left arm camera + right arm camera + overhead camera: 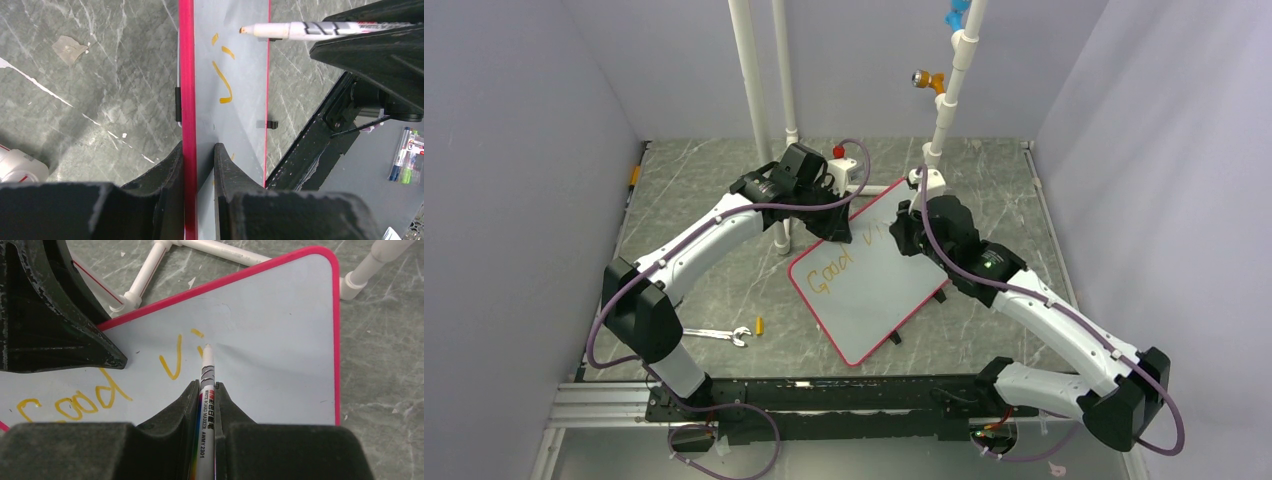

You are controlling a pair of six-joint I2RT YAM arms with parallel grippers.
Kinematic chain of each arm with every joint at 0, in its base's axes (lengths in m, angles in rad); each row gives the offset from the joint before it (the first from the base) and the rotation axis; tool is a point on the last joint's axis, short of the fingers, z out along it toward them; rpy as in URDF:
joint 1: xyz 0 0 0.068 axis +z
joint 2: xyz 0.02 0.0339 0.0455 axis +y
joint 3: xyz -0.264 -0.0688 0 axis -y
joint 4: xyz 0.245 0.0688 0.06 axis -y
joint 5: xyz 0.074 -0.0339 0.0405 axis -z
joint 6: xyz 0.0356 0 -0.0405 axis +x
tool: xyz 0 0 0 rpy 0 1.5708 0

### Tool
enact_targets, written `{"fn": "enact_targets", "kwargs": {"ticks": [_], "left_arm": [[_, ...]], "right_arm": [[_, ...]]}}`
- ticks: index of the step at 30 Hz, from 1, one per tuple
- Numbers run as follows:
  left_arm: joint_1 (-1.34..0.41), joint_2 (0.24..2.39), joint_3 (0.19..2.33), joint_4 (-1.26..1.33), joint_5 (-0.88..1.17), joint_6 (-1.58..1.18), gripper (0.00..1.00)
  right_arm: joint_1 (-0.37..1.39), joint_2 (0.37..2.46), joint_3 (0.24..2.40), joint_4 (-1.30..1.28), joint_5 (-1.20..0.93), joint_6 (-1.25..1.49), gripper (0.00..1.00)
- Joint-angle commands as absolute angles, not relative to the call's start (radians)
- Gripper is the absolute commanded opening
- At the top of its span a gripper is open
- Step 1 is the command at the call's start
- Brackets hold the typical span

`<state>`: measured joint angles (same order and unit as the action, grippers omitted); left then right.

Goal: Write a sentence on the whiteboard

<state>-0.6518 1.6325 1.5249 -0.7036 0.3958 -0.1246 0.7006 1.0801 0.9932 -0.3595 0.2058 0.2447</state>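
The whiteboard (869, 295), pale with a red-pink rim, lies tilted in the middle of the table. My left gripper (199, 147) is shut on its far left edge, one finger on each face; the same gripper (839, 232) shows from above. My right gripper (206, 385) is shut on a white marker (207, 365), also seen in the left wrist view as the marker (300, 31). Its tip is just off the board by the last stroke. The sentence (75, 405) reads "Good vi" in orange-yellow. The right gripper (904, 235) hangs over the board's far part.
White PVC pipes (749, 80) stand behind the board, one with an orange fitting (926, 80). A wrench (721, 335) and a small yellow piece (760, 325) lie left of the board. Spare markers (406, 156) lie off to the side. A pipe foot (352, 282) sits by the board's corner.
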Motion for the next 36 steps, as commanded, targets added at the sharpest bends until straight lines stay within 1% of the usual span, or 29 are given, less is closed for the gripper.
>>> {"fn": "enact_targets", "kwargs": {"ticks": [1,13,27,36], "left_arm": [[-0.661,1.607,1.513,-0.723,0.315,-0.031,0.0],[-0.661,1.612,1.514,-0.725,0.315,-0.031,0.0],[-0.662,1.613,1.514,-0.726,0.317,-0.028,0.0],[-0.662,1.611,1.515,-0.726,0.314,-0.027,0.0]], "right_arm": [[0.683,1.034,1.017,-0.37,0.251,0.237,0.0],[0.636,1.068,0.994,-0.34,0.222,0.242,0.0],[0.63,1.13,1.007,-0.297,0.166,0.237,0.0],[0.63,1.125,0.984,-0.289,0.12,0.245,0.0]]}}
